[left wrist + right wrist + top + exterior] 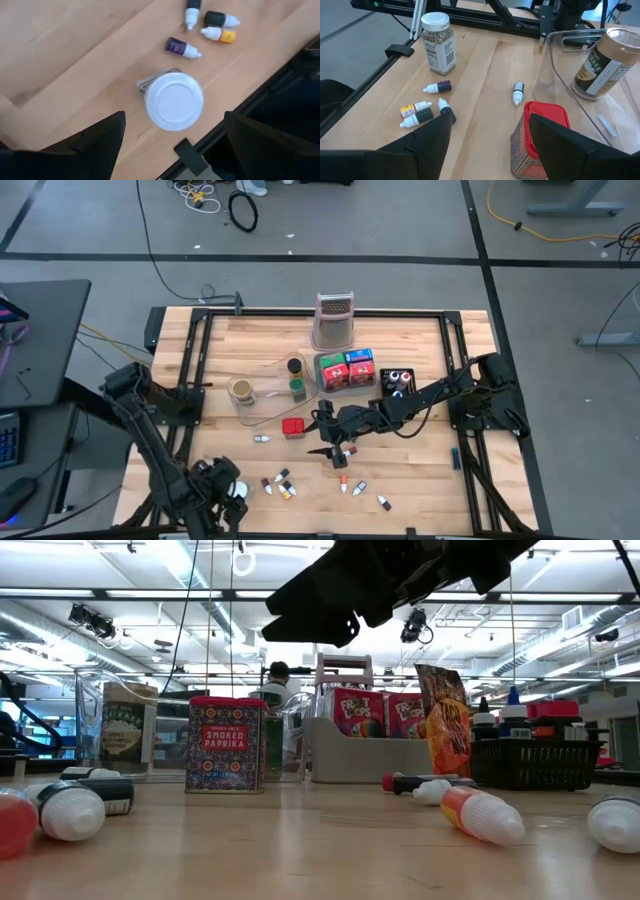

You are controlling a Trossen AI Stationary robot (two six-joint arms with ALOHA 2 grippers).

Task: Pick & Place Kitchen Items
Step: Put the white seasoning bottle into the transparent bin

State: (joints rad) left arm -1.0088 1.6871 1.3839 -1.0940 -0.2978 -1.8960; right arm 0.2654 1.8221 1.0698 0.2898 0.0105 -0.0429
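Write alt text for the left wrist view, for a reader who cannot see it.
Seen from above, a white-lidded spice jar stands on the wooden table near its edge, framed by the left claw, whose two dark fingers are spread wide and hold nothing. Beyond the jar lie four small dropper bottles, scattered on their sides.

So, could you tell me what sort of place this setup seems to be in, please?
Most likely a robotics lab or workshop, not a real kitchen. The wooden table sits in a black metal frame on a bare grey floor with loose cables, and the low view shows an open ceiling with strip lights.
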